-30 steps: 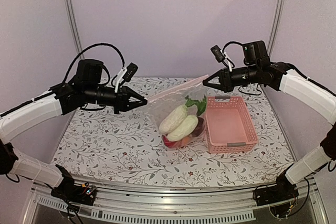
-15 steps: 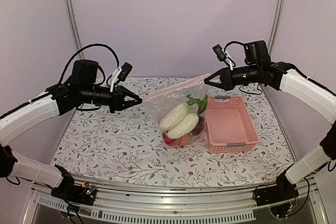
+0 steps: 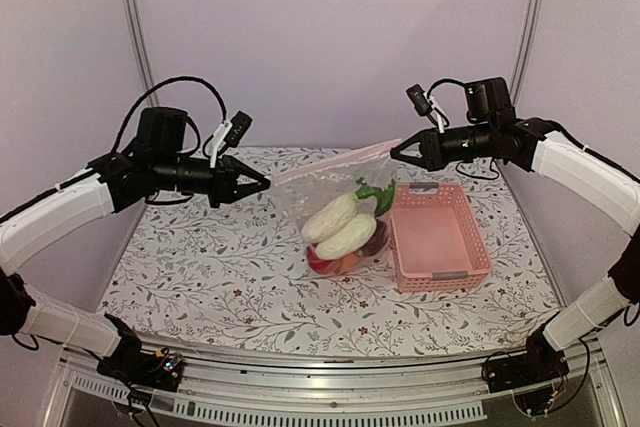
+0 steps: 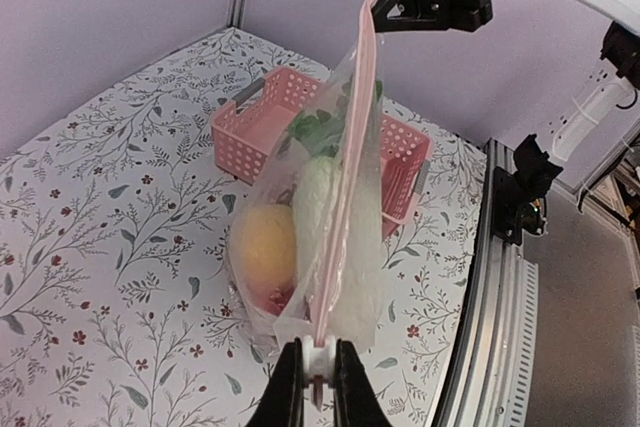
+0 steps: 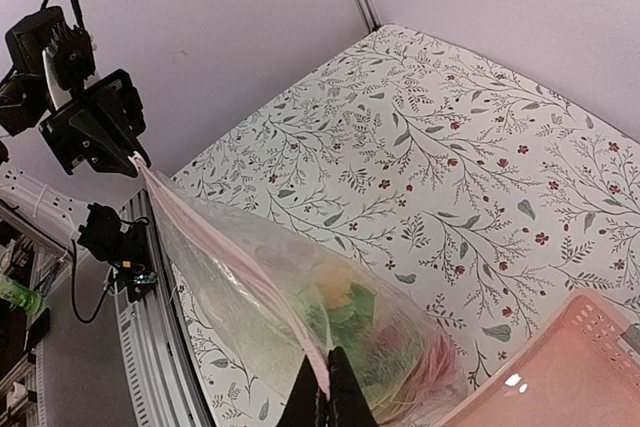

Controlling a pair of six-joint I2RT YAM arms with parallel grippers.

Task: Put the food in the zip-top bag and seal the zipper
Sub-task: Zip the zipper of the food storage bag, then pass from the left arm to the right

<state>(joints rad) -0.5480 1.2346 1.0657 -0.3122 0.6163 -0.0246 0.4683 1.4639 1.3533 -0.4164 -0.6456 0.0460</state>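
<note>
The left claw [image 3: 262,184] is pinching one end of the zipper [image 3: 330,165] with its jaws almost closed. The right claw [image 3: 395,154] is clamping the other end with its jaws fully closed. The bag [image 3: 298,209] is hanging between the two claws, its mouth strip pulled into a taut line from one to the other. The food [image 3: 345,235] is sitting inside the bag, below and between both claws. Whether the bag's bottom is resting on the bench [image 3: 200,267] or hanging just above it is hard to tell. A pink basket [image 3: 440,237] is lying below the right claw, just beside the bag.

The main risk is that each claw is gripping only a thin slip of plastic while the food is weighing the bag down. If the claws are pulling any further apart, one end is likely to slide out, and the bag would be dropping and swinging toward the other claw. It is not clear that the strip is pressed shut along its whole length. An unsealed stretch could be opening under this tension and letting pieces roll out. On lowering, the bag could also be snagging the basket's rim.
</note>
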